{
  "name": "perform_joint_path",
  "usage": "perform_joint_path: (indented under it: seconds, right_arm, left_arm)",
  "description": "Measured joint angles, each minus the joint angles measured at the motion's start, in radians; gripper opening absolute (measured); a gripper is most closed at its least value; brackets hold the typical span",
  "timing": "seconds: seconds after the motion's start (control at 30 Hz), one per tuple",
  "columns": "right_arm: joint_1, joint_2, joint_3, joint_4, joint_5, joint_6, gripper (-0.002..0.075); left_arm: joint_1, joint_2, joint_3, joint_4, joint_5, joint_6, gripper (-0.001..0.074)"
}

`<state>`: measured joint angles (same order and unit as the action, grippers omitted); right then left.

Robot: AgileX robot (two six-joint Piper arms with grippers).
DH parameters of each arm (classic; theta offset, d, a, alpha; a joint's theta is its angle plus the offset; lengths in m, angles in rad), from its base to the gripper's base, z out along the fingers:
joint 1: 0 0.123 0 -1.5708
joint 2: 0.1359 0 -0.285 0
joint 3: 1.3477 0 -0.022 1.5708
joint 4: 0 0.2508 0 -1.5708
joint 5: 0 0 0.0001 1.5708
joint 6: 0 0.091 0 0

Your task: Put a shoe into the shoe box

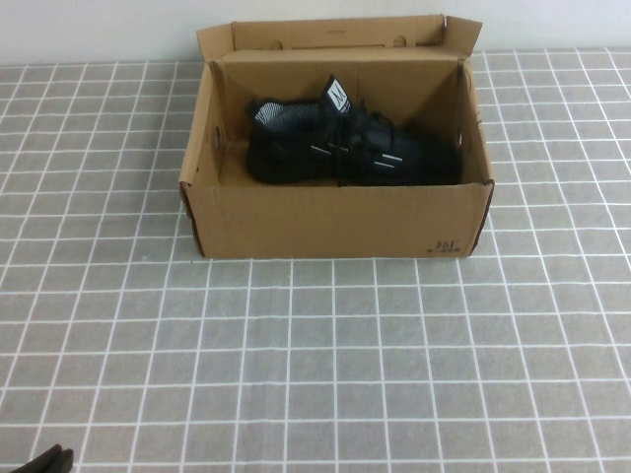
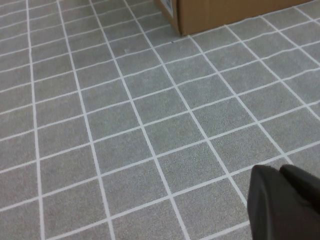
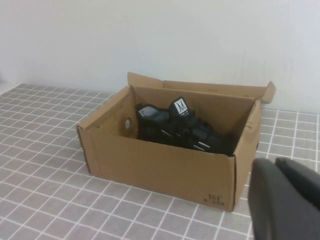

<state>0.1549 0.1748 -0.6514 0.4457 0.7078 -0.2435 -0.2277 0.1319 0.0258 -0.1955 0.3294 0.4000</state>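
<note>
The black knit sneaker lies on its side inside the open brown cardboard shoe box, white tongue label up; it also shows in the right wrist view inside the box. The box's lid flap stands open at the back. My left gripper is shut and empty, low over the tiled cloth near the table's front left; only its tip shows in the high view. A box corner shows in the left wrist view. My right gripper is shut and empty, drawn back to the right of the box.
A grey cloth with a white grid covers the table. A plain white wall stands behind the box.
</note>
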Motion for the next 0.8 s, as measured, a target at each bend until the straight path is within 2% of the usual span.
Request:
perform_joint_path:
  seconds: [0.4,0.8]
  right_arm:
    - [0.007,0.000,0.002,0.002,0.045,0.000,-0.0016]
    - [0.007,0.000,0.002,-0.002,0.330,0.000,-0.0016]
  left_arm:
    - [0.000,0.000,0.000,0.000,0.004,0.001,-0.0001]
    - [0.000,0.000,0.000,0.000,0.004,0.001,-0.0001]
